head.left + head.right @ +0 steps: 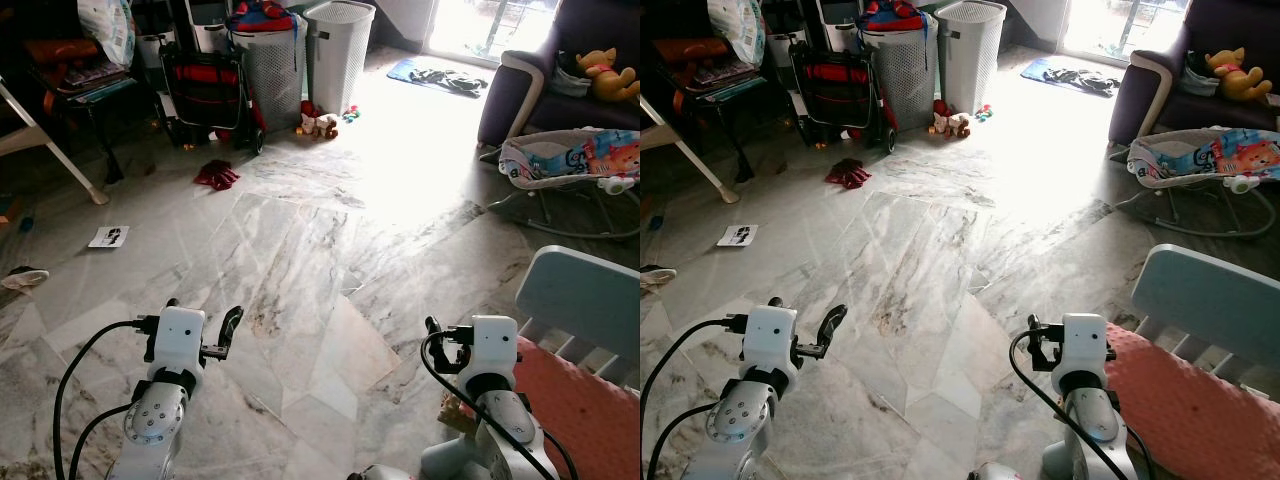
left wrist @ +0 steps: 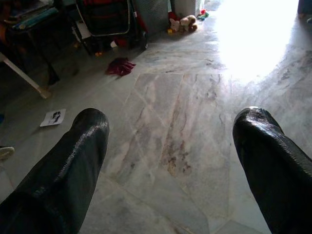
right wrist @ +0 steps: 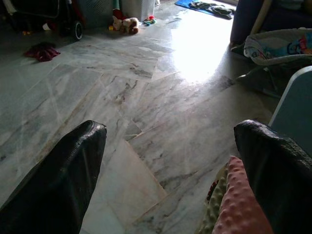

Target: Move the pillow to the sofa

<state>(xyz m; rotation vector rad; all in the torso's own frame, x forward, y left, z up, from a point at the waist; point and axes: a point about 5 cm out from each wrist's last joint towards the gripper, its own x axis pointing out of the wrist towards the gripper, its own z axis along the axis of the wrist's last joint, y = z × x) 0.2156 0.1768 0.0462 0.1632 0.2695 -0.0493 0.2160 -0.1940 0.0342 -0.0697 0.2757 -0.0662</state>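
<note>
A pink bumpy pillow (image 1: 580,400) lies on a light blue chair (image 1: 585,295) at my lower right, close beside my right arm. The dark purple sofa (image 1: 520,90) stands far off at the upper right, with a yellow plush toy (image 1: 605,70) on its seat. My right gripper (image 3: 170,127) is open over the marble floor, the pillow's edge (image 3: 239,204) just under one finger. Held up to the left, my left gripper (image 2: 173,116) is open too, with nothing between its fingers.
A baby bouncer (image 1: 570,165) sits on the floor in front of the sofa. Two laundry baskets (image 1: 338,40), a red and black stroller (image 1: 205,85), small toys (image 1: 318,122) and a red cloth (image 1: 216,175) crowd the far left. Open marble floor stretches ahead.
</note>
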